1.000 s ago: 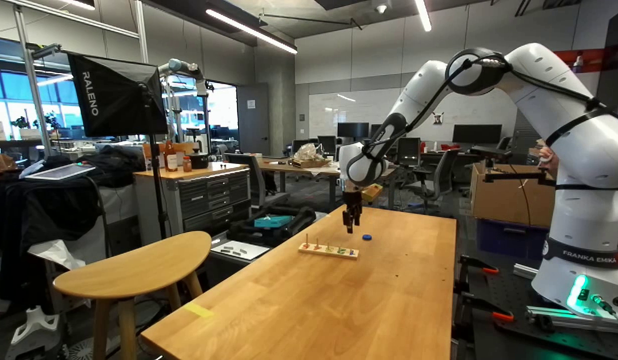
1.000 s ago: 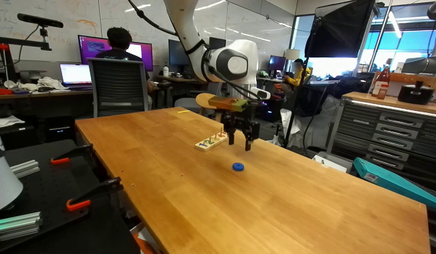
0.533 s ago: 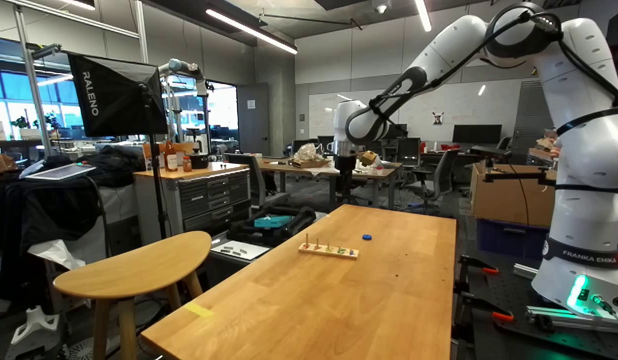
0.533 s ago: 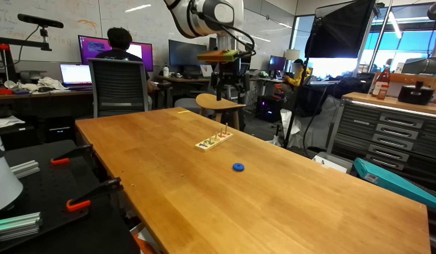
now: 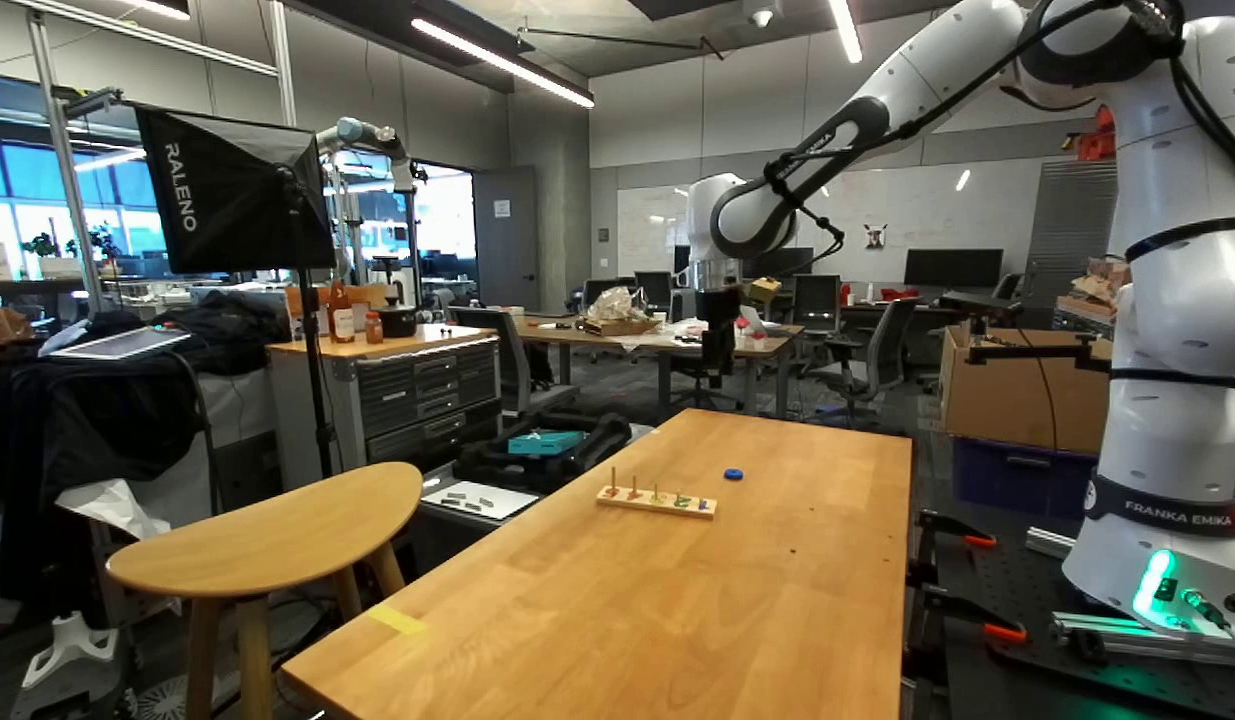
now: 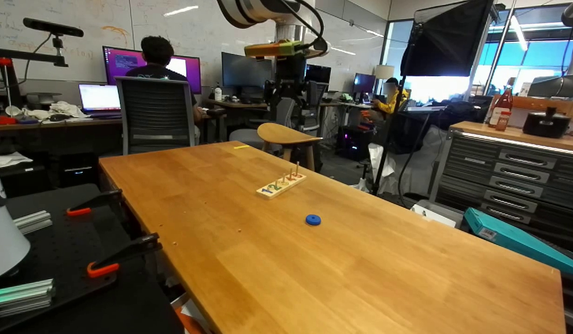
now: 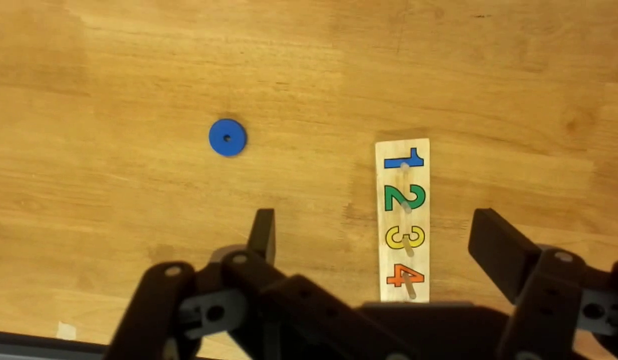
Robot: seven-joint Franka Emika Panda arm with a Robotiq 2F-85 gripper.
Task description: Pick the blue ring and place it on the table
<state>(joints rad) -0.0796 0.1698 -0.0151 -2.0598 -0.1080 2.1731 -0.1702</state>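
Observation:
The blue ring (image 5: 733, 474) lies flat on the long light-wood table (image 5: 677, 620). It also shows on the table (image 6: 383, 278) as a blue disc (image 6: 313, 220) in an exterior view. In the wrist view the ring (image 7: 217, 141) is left of and above the jaws, its small centre hole visible. My gripper (image 7: 374, 215) is open, with nothing between the fingers. It hangs well above the table in both exterior views (image 5: 717, 378) (image 6: 286, 109), apart from the ring.
A pale wooden peg rack with coloured numbers (image 7: 404, 220) lies under the jaws, near the ring; it shows in both exterior views (image 5: 657, 502) (image 6: 281, 185). A rounded wooden table (image 5: 267, 540) stands beside the long table. Orange-tipped clamps (image 6: 103, 269) sit along its edge.
My gripper has risen from low over the table near the ring to well above it, shifting slightly sideways. The blue ring and the peg rack have not moved.

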